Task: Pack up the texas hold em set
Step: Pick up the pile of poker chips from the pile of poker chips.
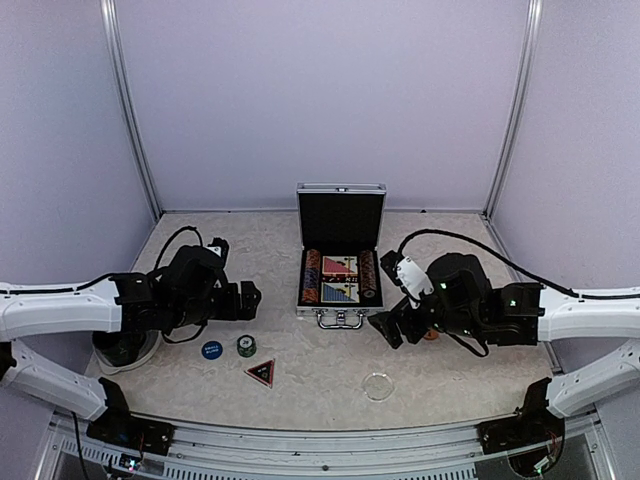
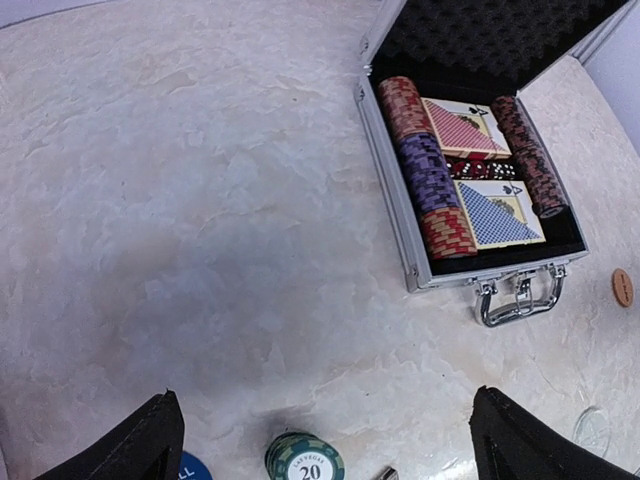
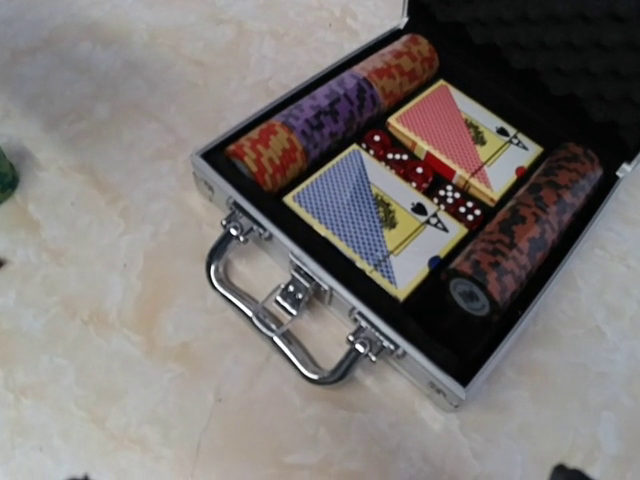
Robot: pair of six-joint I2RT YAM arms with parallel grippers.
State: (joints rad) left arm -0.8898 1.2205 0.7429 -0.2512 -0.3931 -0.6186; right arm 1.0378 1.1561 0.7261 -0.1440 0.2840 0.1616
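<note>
1. From where I stand, the briefcase [image 1: 340,311] lies open mid-table, its lid [image 1: 341,218] upright at the back and its handle [image 2: 517,297] facing the arms.
2. Inside, the left chip row [image 2: 425,170] lies along the left wall and the right chip row [image 2: 528,155] along the right wall.
3. Between the rows, the far deck [image 2: 462,128] lies behind the near deck [image 2: 497,213], with dice [image 2: 482,170] in a line between them.
4. On the table, left and in front of the case, a round button [image 1: 211,350] has a chip stack [image 1: 246,346] just to its right.
5. The triangle marker [image 1: 260,373] lies in front of the stack (slightly to its right).
6. A second button [image 2: 622,287] lies right of the handle, and a flat disc [image 1: 378,386] lies further forward, apart.
</note>
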